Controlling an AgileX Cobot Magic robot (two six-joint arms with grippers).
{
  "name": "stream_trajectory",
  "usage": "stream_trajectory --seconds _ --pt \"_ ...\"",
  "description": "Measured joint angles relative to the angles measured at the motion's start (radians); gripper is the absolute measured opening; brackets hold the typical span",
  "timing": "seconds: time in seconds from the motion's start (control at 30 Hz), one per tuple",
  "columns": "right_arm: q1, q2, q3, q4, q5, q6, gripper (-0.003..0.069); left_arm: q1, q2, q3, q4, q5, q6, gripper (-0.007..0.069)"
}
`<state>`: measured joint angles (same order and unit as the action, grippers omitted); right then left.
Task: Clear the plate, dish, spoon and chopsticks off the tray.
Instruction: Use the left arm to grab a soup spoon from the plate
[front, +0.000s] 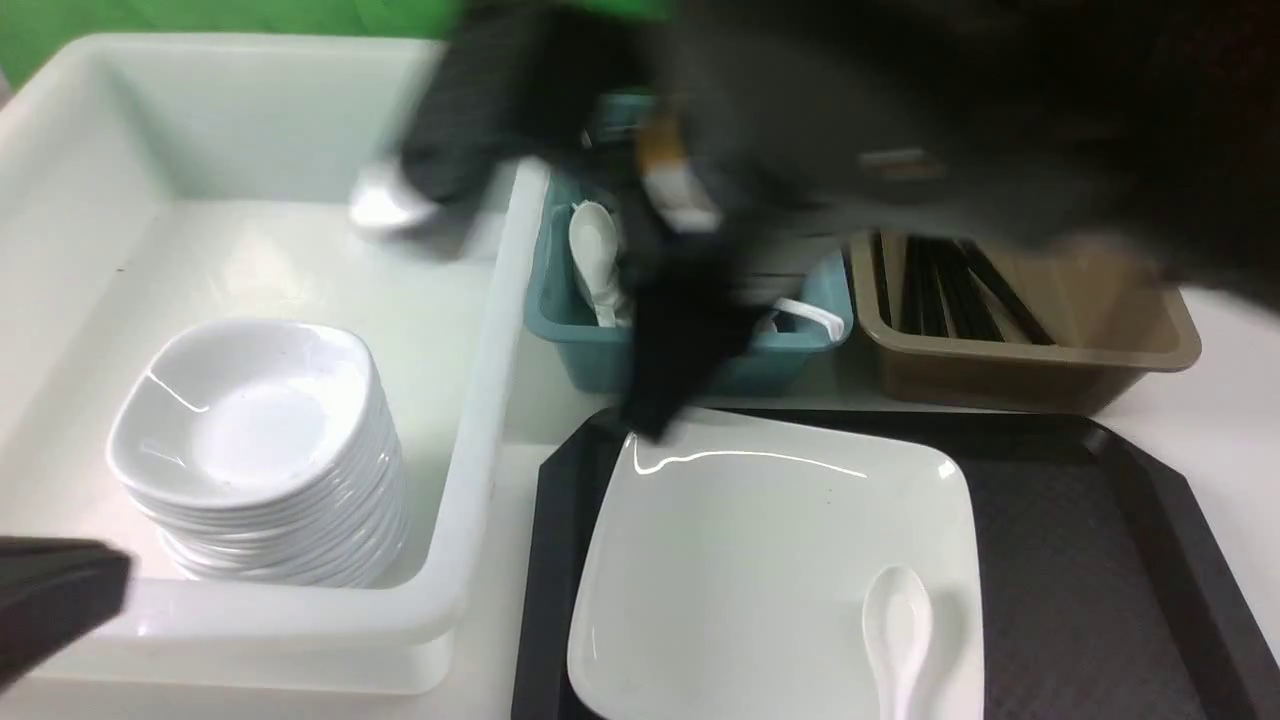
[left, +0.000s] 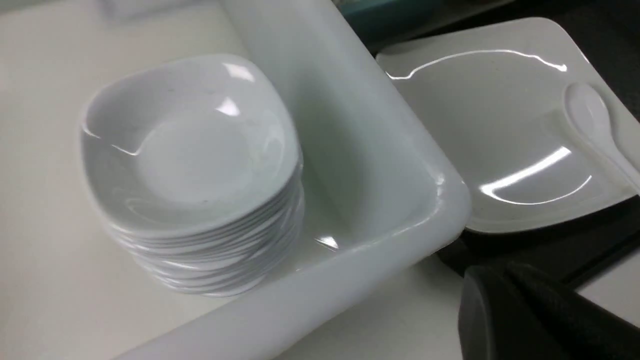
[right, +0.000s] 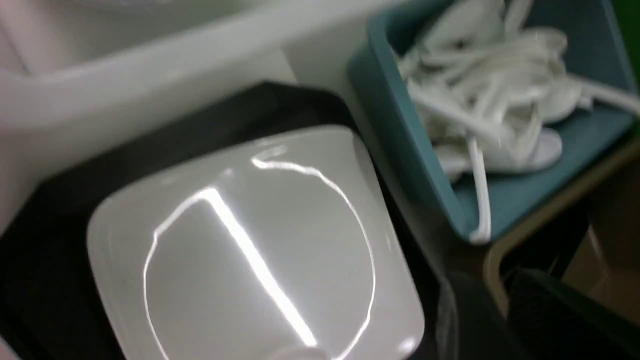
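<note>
1. The plate (front: 760, 560) lies on the tray (front: 1090, 560), toward its left side, and the spoon (front: 897, 625) rests on the plate's near right part, bowl pointing away from the robot.
2. No small dish and no chopsticks show on the tray. A stack of small dishes (front: 250, 430) sits in the white tub (front: 470, 420), and chopsticks (front: 950, 290) lie in the brown bin (front: 1000, 375). By this layout, the spoon and the plate are what remains.
3. The right hand (front: 670, 370) is a dark blur in front of the teal bin (front: 600, 360) of spoons, just above the plate's far left corner. It is mostly closed, but I cannot tell whether it carries anything.
4. The left hand (front: 50, 590) is moving near the tub's front left corner, closed and empty.
5. The likely next move is the spoon. A hand must come down over its stubby handle, pinch it without sliding it across the glossy plate, and carry it to the teal bin.
6. The plate then needs a grip on its shallow rim.
</note>
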<state>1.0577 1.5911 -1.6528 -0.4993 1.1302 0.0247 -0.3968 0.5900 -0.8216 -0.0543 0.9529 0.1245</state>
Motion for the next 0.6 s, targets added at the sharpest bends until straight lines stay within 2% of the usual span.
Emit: stream_trajectory --seconds 0.1,0.17,0.2,0.37,0.47,0.57,0.6 --pt "-0.032 -0.133 0.158 -0.003 0.0 0.11 0.0165 -0.026 0.053 0.0 -0.004 -0.023 0.01 0.0009" --pt "-0.051 -0.282 0.336 -0.003 -0.001 0.203 0.0165 -0.058 0.139 -0.001 -0.024 -0.028 0.029 0.0009" --pt "-0.052 -0.294 0.349 -0.003 -0.001 0.219 0.0165 -0.061 0.148 -0.001 -0.03 -0.03 0.035 0.0009" --pt "-0.056 -0.607 0.636 0.001 -0.004 0.441 0.0166 -0.138 0.485 -0.002 -0.198 -0.134 0.146 0.0009" --pt "-0.056 -0.742 0.722 0.001 -0.014 0.497 0.0167 -0.202 0.646 -0.032 -0.258 -0.199 0.166 0.0009" --pt "-0.057 -0.876 0.787 0.004 -0.024 0.518 0.0171 -0.357 0.856 -0.154 -0.258 -0.228 0.128 0.0009" --pt "-0.057 -0.898 0.792 0.005 -0.025 0.518 0.0171 -0.367 0.866 -0.164 -0.258 -0.228 0.122 0.0009"
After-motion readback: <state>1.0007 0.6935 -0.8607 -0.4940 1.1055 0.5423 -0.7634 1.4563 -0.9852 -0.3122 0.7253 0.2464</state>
